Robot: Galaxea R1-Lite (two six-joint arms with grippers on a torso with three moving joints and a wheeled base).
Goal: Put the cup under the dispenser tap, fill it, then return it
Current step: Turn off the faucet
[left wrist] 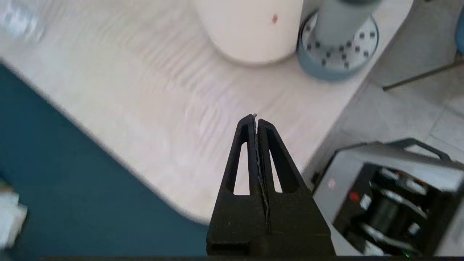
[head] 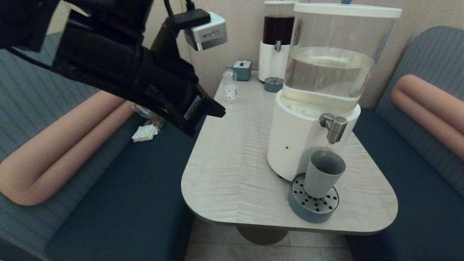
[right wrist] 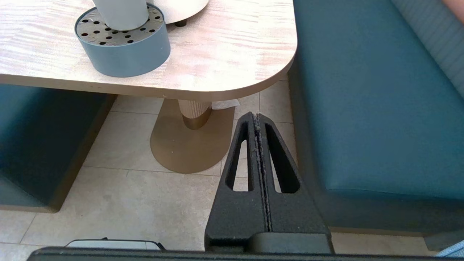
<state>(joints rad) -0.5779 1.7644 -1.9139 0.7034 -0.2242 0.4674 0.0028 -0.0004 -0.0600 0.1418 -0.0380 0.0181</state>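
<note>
A: Where is the cup [head: 322, 174]?
B: Standing upright on the perforated drip tray [head: 313, 204], directly under the dispenser tap [head: 334, 127]. Thin stream visible between the spout and the cup's open mouth. Touched by no gripper.

A: And the tray itself?
B: Round, grey-blue, sitting on the counter [head: 232, 159] near its front edge, just beside the white base of the large dispenser [head: 311, 108]. Tank above roughly half full of clear liquid.

A: Left gripper [left wrist: 256, 117]?
B: Raised over the left edge of the counter, well apart from the cup. Fingers pressed together, holding nothing. Pointed toward the counter top in the left wrist view, with the dispenser base and tray farther off.

A: Right gripper [right wrist: 257, 116]?
B: Not visible from the head camera. Low, off the front right corner of the counter, above the tiled floor [right wrist: 137, 195] beside the blue bench seat [right wrist: 377, 108]. Fingers likewise closed tight on nothing.

A: Anything else on the counter?
B: Small clear bottle [head: 230, 87] toward the back left, a little blue box [head: 242, 70] behind it, then a narrower dispenser with dark liquid [head: 277, 40] and its own small tray at the far end. White folded napkins [head: 145, 133] on the left bench seat
</note>
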